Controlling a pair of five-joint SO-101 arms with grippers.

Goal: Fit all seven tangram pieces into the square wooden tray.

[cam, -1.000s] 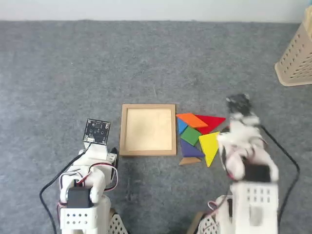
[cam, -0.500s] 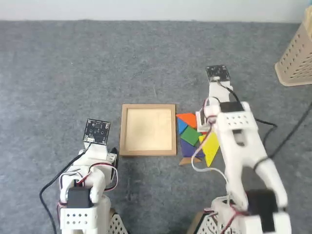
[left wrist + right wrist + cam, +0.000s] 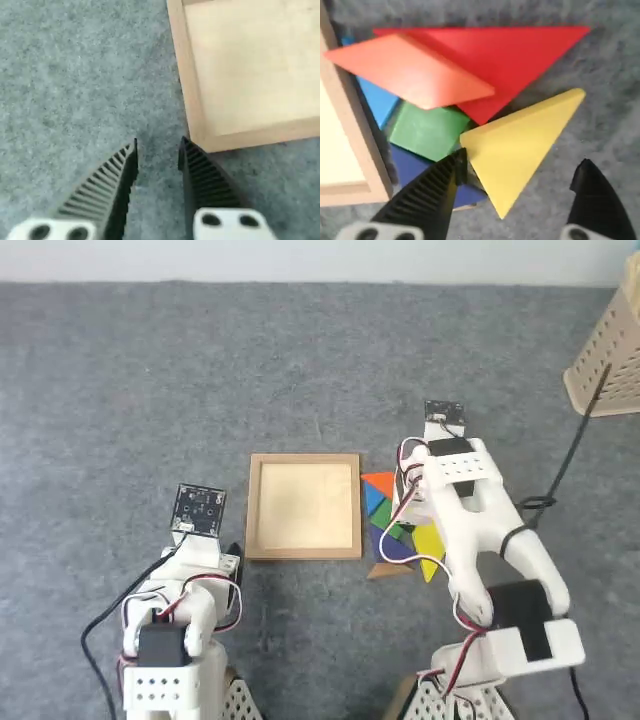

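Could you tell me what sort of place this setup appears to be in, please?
Probably an indoor hobby or lab workspace rather than a factory: a grey carpet-like surface, a beige slotted basket at its edge, and a wooden tray with tangram pieces beside it.

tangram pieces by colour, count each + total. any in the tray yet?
red piece: 1
orange piece: 1
light blue piece: 1
green piece: 1
yellow piece: 1
dark blue piece: 1
tan piece: 1
Total: 7, all on the carpet beside the tray, 0 inside it.
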